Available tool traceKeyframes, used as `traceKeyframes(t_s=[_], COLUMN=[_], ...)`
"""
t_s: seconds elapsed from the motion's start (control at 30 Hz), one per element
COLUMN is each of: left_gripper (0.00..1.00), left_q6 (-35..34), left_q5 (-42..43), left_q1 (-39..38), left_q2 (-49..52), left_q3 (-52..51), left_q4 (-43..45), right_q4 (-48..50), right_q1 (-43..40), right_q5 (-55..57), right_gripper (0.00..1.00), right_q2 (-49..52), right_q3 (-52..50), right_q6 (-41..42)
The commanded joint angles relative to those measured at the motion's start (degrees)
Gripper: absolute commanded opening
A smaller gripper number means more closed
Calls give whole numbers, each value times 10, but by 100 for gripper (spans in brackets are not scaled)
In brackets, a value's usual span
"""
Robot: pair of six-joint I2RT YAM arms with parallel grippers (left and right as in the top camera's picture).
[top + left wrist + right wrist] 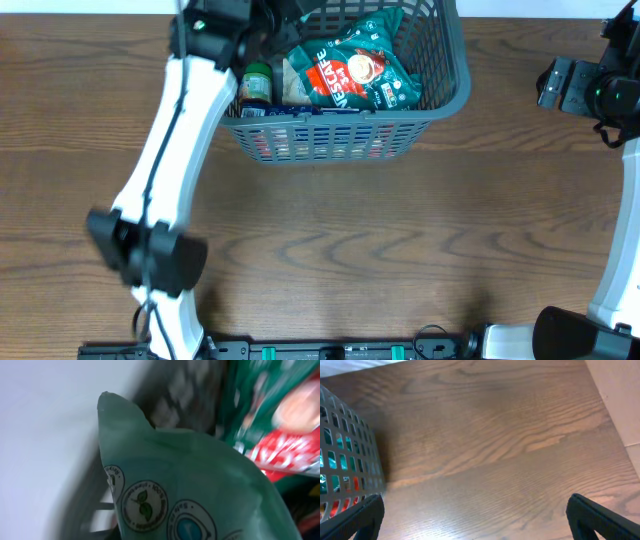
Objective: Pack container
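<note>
The container (452, 98), a dark grey slotted basket, stands at the table's far edge. Inside it lie a green and red Nescafe bag (352, 74) and a green-lidded jar (257, 82). My left gripper (272, 22) reaches over the basket's far left corner. The left wrist view is filled by a pale green pouch (200, 485) with round printed badges, rising from where the jaws sit; the fingers themselves are hidden, and they look shut on it. The Nescafe bag (287, 435) shows blurred behind. My right gripper (475, 527) hovers open over bare wood, right of the basket wall (347, 455).
The right arm (600, 90) sits at the table's right edge, apart from the basket. The left arm's white link (175, 150) crosses the table's left side. A pale wall or floor (620, 400) borders the table on the right.
</note>
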Motion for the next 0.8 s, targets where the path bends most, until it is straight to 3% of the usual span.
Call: traceKeyframes(t_s=[0.0,0.2,0.23,0.27,0.33,0.37,0.6,0.77], left_gripper=[6,6,13,28,82,99,98,98], left_q6=[-22,-40,-46,-53,-66,-68,-92,-101], left_q5=[-10,-10,-10,-10,-10,-10,-22,-37], left_q1=[11,12,12,12,12,12,12,12], left_q2=[39,92,95,99,102,102,65,-21], left_q3=[4,3,3,3,3,3,4,4], left_q4=[-13,-23,-23,-23,-23,-23,-40,-137], right_q4=[-3,-4,-5,-5,-5,-5,20,96], right_q1=[-3,-3,-3,-3,-3,-3,-3,-3], right_q5=[0,-1,-1,0,-1,0,5,-66], right_gripper=[99,99,99,99,99,99,99,99], right_q2=[3,3,3,3,3,3,3,1], right_q3=[2,2,2,2,2,2,2,3], right_q6=[4,4,4,4,4,4,4,-37])
